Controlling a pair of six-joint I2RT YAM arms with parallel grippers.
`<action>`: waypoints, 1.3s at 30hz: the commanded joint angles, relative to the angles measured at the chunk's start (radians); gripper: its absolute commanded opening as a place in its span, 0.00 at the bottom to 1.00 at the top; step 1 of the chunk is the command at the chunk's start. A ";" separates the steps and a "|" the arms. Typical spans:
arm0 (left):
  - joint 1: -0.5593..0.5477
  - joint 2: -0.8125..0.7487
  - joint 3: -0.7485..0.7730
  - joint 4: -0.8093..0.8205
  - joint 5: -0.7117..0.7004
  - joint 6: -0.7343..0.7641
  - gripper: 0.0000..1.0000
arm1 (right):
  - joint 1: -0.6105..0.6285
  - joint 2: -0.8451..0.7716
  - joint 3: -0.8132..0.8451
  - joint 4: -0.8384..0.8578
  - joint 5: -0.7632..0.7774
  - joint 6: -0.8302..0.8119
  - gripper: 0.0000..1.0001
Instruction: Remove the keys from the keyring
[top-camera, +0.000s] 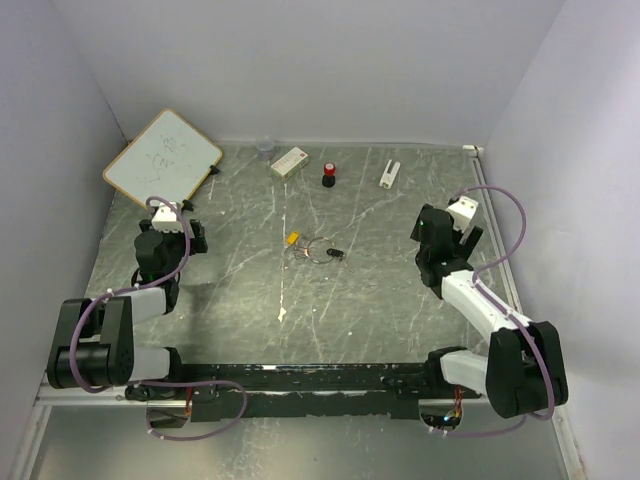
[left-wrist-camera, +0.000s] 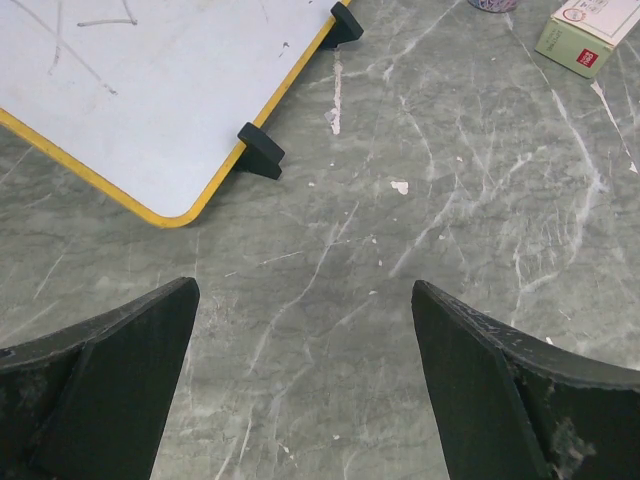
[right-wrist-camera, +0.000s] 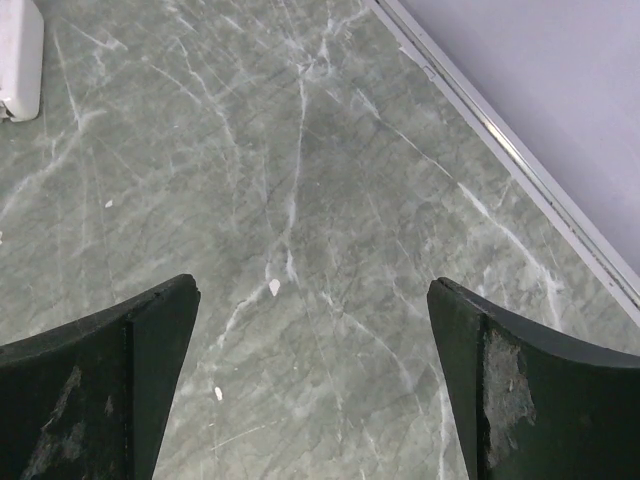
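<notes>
**Gripper state.** The left gripper (left-wrist-camera: 303, 292) is spread fully and holds nothing; only bare tabletop (left-wrist-camera: 470, 200) shows between its fingers. The right gripper (right-wrist-camera: 313, 290) is likewise wide open and holds nothing.

**Gripper position.** The left gripper hangs over the left side of the tabletop, facing the lower corner of the whiteboard (left-wrist-camera: 130, 90). The right gripper hangs over the right side, near the wall edge. Neither wrist view shows the keys.

**Task items.** The keys (top-camera: 310, 250) lie flat at mid-tabletop, between the two arms and well apart from both. The yellow key (top-camera: 293, 239) lies at the left of the bunch and the black key (top-camera: 336, 253) at the right. The keyring (top-camera: 322, 246) shows only as a thin loop among them. Whether every key is threaded on it cannot be told.

**Step in hand.** Judged from this layout, the task is at its start: no key is off and neither arm has approached.

**Next move.** Both arms should travel inward to the bunch. One gripper would need to pinch and steady the keyring. The other would take a key head and work it round the wire. The ring is thin and lies flat, so a precise pinch is likely needed.
</notes>
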 joint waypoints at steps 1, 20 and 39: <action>-0.005 0.000 0.013 0.018 -0.011 -0.011 0.99 | 0.005 0.003 0.003 -0.002 0.012 0.013 1.00; -0.005 0.004 0.024 0.005 0.013 -0.011 0.99 | 0.004 -0.136 -0.092 0.092 -0.190 -0.084 1.00; -0.005 0.017 0.031 0.007 0.021 -0.010 0.99 | 0.217 -0.004 -0.096 0.211 -0.498 -0.097 0.68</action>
